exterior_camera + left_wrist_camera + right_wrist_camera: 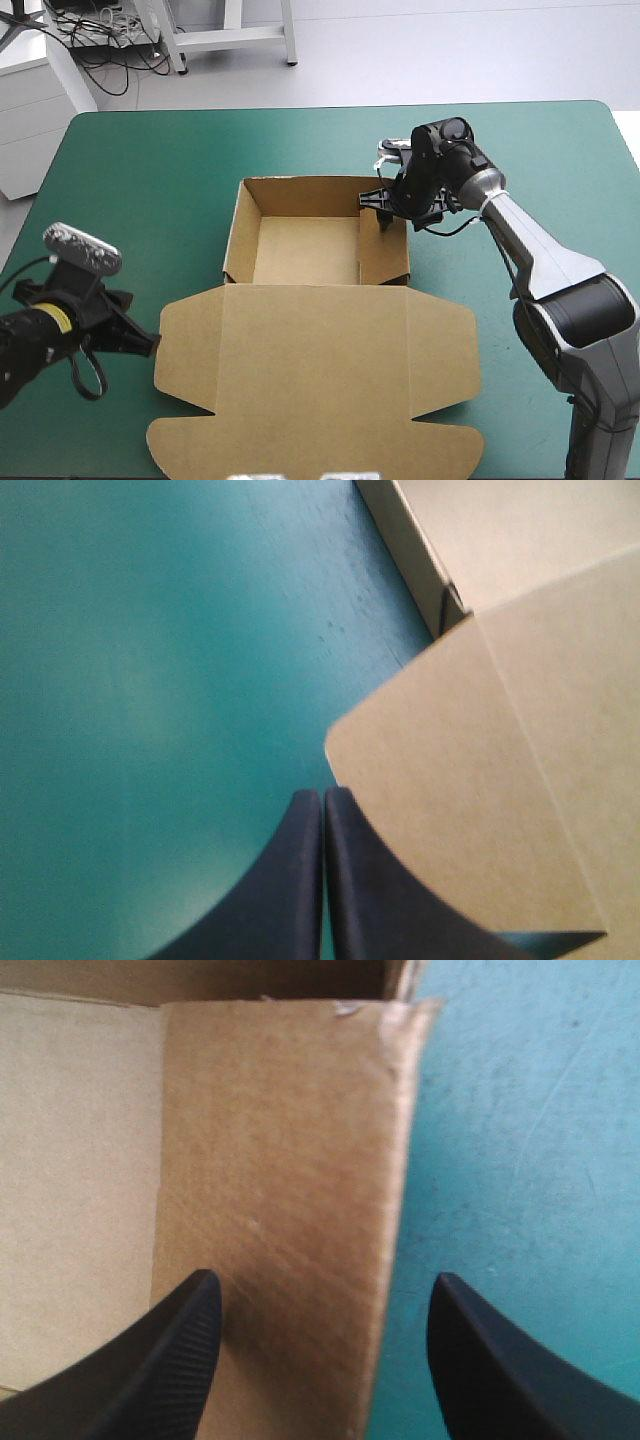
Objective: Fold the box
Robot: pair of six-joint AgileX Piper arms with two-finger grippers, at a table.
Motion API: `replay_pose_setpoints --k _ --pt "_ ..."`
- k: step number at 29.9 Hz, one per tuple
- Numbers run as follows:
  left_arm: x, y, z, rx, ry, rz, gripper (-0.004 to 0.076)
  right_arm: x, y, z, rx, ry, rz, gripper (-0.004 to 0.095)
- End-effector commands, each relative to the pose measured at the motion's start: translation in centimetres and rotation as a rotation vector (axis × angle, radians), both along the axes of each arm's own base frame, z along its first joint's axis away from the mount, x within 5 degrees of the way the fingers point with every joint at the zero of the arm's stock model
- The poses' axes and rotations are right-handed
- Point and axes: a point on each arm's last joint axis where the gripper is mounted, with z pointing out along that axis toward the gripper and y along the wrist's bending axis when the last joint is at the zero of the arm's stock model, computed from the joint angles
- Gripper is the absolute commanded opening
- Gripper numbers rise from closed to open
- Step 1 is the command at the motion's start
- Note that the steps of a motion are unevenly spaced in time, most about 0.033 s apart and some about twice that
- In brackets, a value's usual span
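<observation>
The brown box [305, 250] stands as an open tray with raised walls at mid-table. Its wide lid [320, 370] lies flat toward the near edge. My right gripper [385, 212] is open at the far end of the tray's right wall. In the right wrist view the gripper [325, 1280] straddles the folded-in wall panel [280, 1160], one finger over the tray floor [70, 1160] and the other over the cover. My left gripper [150, 345] is shut and hangs well above the table beside the lid's left wing. In its own view the gripper [323, 798] points at the wing's rounded corner [470, 780], just apart from it.
Teal-green cover [140, 170] shows on all sides of the box, widest to the left and right. The lid's near flaps [200, 440] reach close to the table's front edge. The tray's left wall [420, 550] lies ahead of the left gripper.
</observation>
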Motion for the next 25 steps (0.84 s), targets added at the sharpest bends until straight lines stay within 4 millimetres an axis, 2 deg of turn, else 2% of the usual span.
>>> replay_pose_setpoints --k 1,4,6,8,12,13,17,19,21,25 --pt "-1.2 0.0 -2.3 -0.049 -0.043 -0.014 -0.0010 -0.6 0.0 1.8 0.054 -0.016 0.014 0.0565" --pt "-2.3 0.1 -4.8 -0.080 -0.025 -0.020 -0.0010 -0.5 0.3 1.4 0.080 0.006 0.029 0.0520" --pt "-3.2 0.2 -6.4 -0.103 -0.012 -0.023 -0.0010 -0.4 0.5 1.1 0.086 0.016 0.031 0.0447" --pt "-4.0 0.5 -7.5 -0.098 -0.005 -0.023 -0.0010 -0.3 0.5 0.8 0.084 0.022 0.039 0.0333" --pt "-5.0 0.8 -9.4 -0.093 0.009 -0.022 -0.0010 -0.2 0.5 0.5 0.075 0.021 0.063 0.0022" --pt "-5.2 0.8 -9.8 -0.092 0.012 -0.022 -0.0010 -0.2 0.5 0.5 0.071 0.019 0.063 -0.0019" --pt "-5.5 1.0 -9.6 -0.095 -0.007 -0.022 -0.0010 -0.1 0.0 0.6 0.017 -0.007 0.067 -0.0015" --pt "-5.6 1.0 -9.6 -0.097 -0.012 -0.023 -0.0010 0.0 -0.9 1.2 0.001 -0.029 0.051 -0.0015" --pt "-5.6 1.0 -9.6 -0.096 -0.012 -0.023 -0.0010 0.3 -2.3 2.0 0.003 -0.047 0.018 -0.0015" --pt "-5.6 1.0 -9.6 -0.097 -0.012 -0.023 -0.0010 0.6 -7.1 4.4 -0.023 -0.119 -0.070 -0.0015"
